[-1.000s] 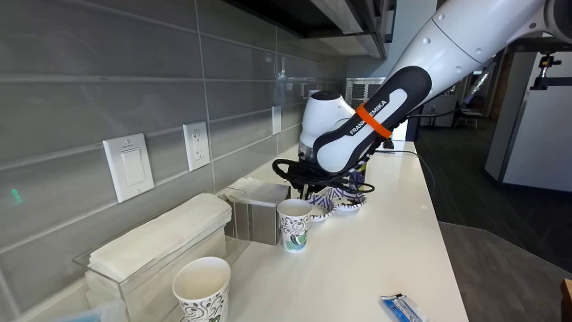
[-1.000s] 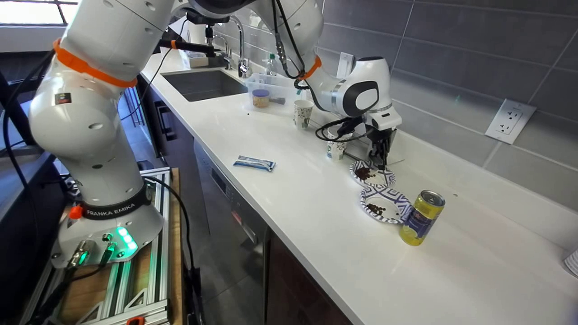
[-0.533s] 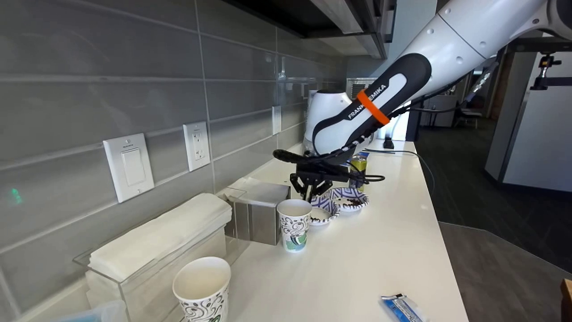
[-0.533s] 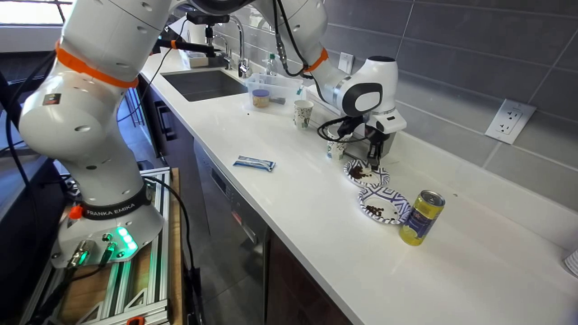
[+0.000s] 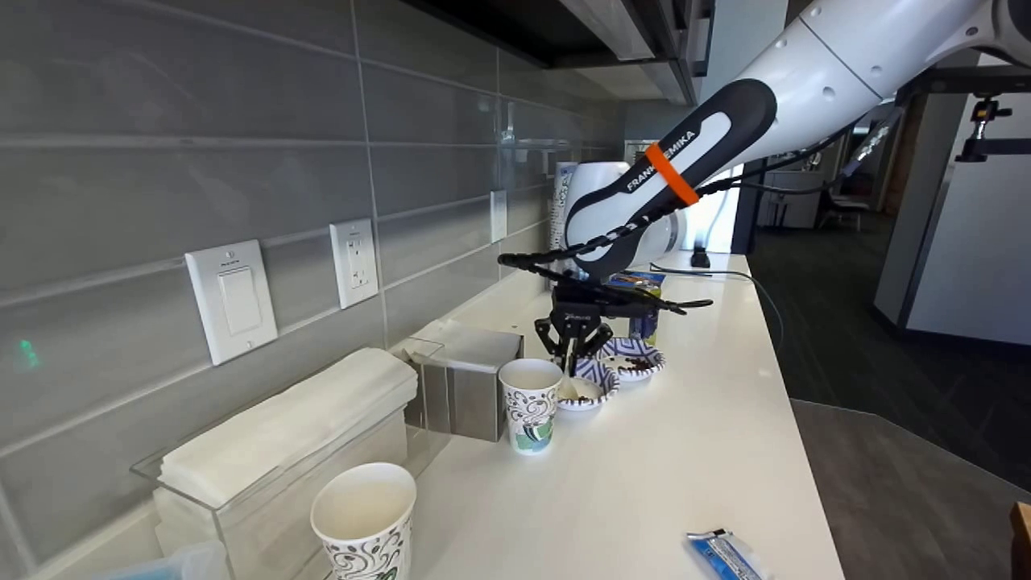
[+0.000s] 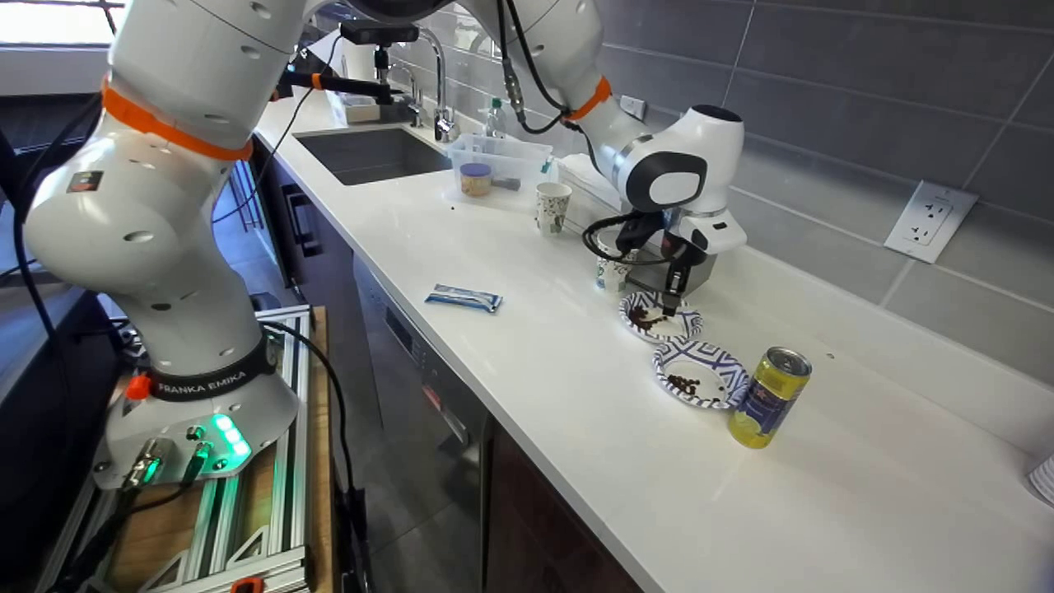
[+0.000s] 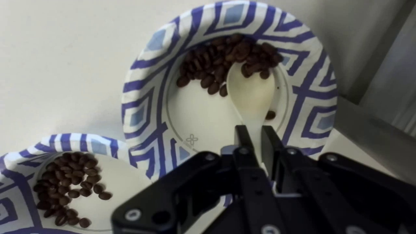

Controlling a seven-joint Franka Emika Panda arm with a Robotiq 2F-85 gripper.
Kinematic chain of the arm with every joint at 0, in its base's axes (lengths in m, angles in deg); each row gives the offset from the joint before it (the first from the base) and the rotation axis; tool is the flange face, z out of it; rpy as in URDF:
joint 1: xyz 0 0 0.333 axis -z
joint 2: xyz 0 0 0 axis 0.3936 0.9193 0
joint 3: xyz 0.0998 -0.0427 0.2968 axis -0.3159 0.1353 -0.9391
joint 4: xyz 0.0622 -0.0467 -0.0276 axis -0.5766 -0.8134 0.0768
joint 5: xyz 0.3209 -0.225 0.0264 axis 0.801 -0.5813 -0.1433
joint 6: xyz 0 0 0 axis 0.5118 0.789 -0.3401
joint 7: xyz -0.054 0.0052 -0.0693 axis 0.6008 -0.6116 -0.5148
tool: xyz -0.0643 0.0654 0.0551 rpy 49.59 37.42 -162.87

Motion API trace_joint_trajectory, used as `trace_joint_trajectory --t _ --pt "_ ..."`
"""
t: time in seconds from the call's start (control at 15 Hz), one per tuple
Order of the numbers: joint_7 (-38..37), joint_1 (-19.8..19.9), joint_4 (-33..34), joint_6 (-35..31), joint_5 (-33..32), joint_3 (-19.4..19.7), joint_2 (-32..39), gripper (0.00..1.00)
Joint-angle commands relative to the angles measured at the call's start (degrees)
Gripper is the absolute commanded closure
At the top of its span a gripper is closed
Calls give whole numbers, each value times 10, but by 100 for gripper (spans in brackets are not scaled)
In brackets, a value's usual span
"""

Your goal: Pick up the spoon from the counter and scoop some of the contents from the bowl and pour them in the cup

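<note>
In the wrist view my gripper [image 7: 254, 127] is closed round the handle of the pale cream spoon [image 7: 251, 92]. The spoon points down into a white bowl [image 7: 141, 89] with a blue pattern, its tip against a heap of dark brown beans [image 7: 211, 61]. This bowl also shows in both exterior views [image 5: 608, 388] [image 6: 693, 325], with my gripper [image 5: 569, 366] [image 6: 671, 310] low over it. Two printed paper cups stand on the counter: one beside the bowl [image 5: 532, 415] [image 6: 611, 273], one farther off [image 5: 374, 556] [image 6: 552, 210]. I cannot tell which is the task's cup.
A second patterned bowl [image 7: 125, 180] [image 6: 715, 362] with beans touches or nearly touches the first. A yellow can [image 6: 770, 399] stands against it. A metal box [image 5: 475, 395] and napkin holder [image 5: 298, 435] line the wall. A blue-and-white packet [image 6: 464, 297] lies near the counter edge.
My gripper has turned and moved with the spoon, rightward in an exterior view where the cups are nearest. The bowl beneath it has slid the same way. The cups and can have not moved.
</note>
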Motion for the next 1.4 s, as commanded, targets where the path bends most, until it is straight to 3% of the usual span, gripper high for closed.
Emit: trace_joint_trajectory --t 0.0,0.53,1.33 --pt "51 18 -4 42 43 -17 -9 96" --pt "101 39 11 128 121 -27 -9 96" --pt "89 77 58 243 205 -18 -21 96"
